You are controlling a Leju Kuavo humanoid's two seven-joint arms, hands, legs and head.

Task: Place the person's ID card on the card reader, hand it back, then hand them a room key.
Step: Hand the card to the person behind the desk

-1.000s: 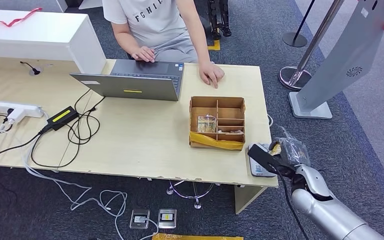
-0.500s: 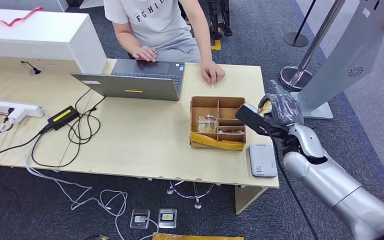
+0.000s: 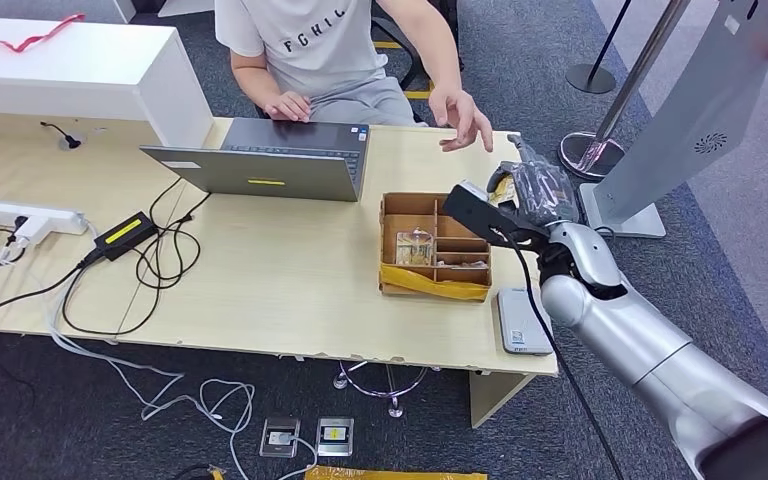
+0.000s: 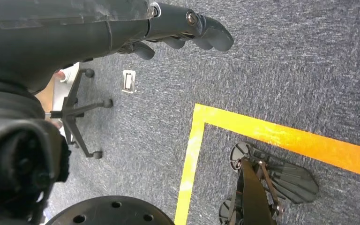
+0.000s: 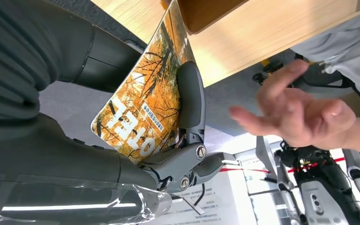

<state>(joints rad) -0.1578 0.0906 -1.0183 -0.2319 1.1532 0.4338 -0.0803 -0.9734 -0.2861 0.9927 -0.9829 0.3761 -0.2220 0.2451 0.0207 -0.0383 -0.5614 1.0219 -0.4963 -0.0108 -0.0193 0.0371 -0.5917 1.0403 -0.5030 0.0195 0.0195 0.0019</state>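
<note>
Because the person's hand [image 3: 465, 117] is reaching out just past it, the right hand [image 3: 535, 195] pinches the orange hotel card [image 5: 145, 108] up high, above the surface [image 3: 290, 270].

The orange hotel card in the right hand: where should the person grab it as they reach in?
Probably the free end of the hotel card, the patterned orange part past the thumb, pinched across both faces. The right hand covers one edge, and the person's hand comes from the open side.
</note>
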